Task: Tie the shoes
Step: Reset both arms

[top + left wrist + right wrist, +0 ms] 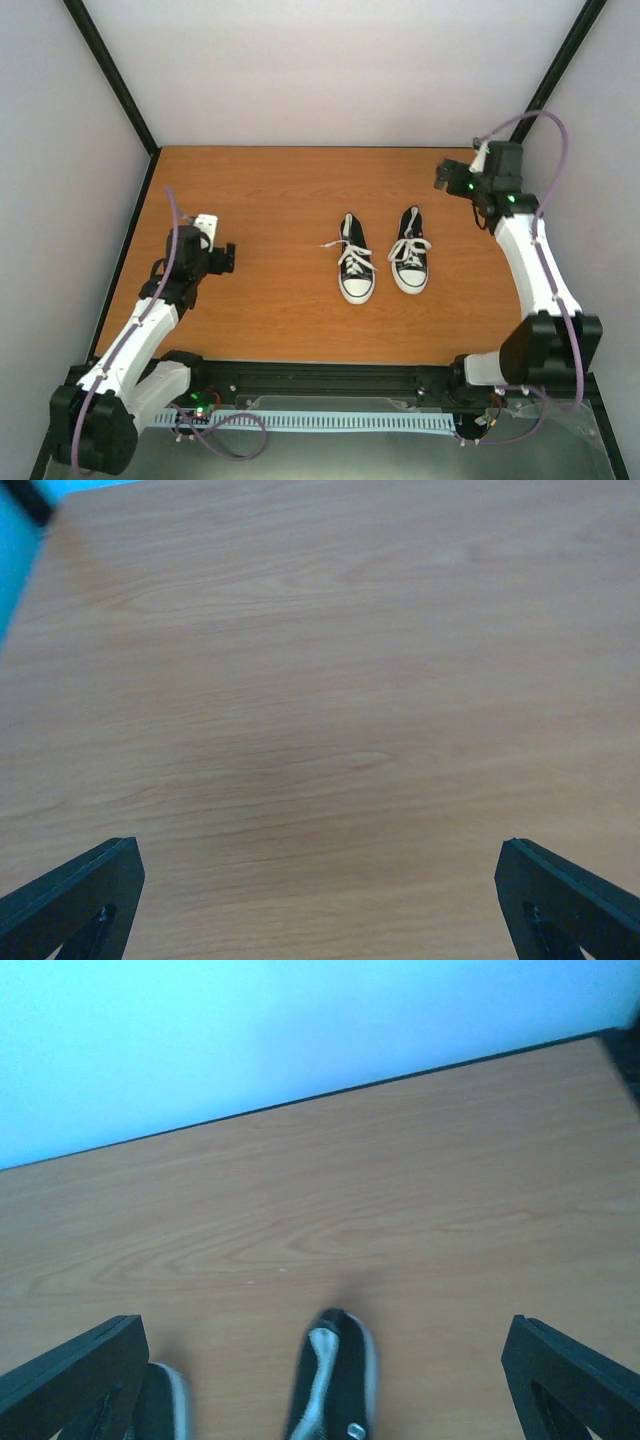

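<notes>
Two small black shoes with white toe caps and white laces stand side by side mid-table, toes toward the arm bases: the left shoe (356,263) and the right shoe (410,255). The left shoe's laces trail loosely off to its left. My right gripper (445,176) hangs open over the far right of the table, apart from the shoes. In the right wrist view, one shoe's heel end (335,1380) shows between my fingers (80,1380), and a second shoe (160,1405) is cut off at the bottom left. My left gripper (226,258) is open at the table's left, over bare wood (320,730).
The wooden table (260,190) is boxed in by pale walls on three sides, with black frame posts (110,75) in the far corners. A black rail (330,380) carrying the arm bases runs along the near edge.
</notes>
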Controlling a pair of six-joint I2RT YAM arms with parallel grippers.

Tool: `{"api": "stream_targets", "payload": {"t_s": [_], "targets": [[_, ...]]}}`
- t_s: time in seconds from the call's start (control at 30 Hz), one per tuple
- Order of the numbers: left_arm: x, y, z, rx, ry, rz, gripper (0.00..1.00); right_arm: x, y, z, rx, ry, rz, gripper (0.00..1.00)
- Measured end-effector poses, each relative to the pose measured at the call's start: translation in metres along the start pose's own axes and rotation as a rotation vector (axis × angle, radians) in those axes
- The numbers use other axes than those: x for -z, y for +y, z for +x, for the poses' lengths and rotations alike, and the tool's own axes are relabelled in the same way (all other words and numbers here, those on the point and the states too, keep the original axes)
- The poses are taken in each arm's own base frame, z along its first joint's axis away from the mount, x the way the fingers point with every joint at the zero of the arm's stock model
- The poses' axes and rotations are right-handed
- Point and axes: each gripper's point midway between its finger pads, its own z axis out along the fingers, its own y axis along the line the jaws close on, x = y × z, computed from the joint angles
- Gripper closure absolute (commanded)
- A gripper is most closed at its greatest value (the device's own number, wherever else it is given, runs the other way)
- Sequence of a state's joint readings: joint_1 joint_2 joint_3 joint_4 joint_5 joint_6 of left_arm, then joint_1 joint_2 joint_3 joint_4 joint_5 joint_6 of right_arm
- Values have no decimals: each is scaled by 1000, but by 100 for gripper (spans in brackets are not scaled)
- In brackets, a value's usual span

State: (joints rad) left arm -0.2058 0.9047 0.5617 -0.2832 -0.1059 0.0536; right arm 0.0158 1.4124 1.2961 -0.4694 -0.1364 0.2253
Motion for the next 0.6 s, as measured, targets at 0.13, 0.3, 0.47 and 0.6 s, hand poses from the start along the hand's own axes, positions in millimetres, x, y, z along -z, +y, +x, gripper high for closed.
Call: {"api": "stream_targets", "payload": {"t_s": [0.13,0.3,0.47,0.6], "targets": [[-1,47,3,168,-16,-158,0,28,-26,25,-1,-7,51,0],[-3,76,19,267,-13,-251,0,45,-48,104,-31,50,132,0],[-8,78,26,273,-27,-245,0,60,-73,145,-117,16,237,0],[-13,72,33,271,-32,-213,0,68,-86,150,-179,-69,295,0]]}}
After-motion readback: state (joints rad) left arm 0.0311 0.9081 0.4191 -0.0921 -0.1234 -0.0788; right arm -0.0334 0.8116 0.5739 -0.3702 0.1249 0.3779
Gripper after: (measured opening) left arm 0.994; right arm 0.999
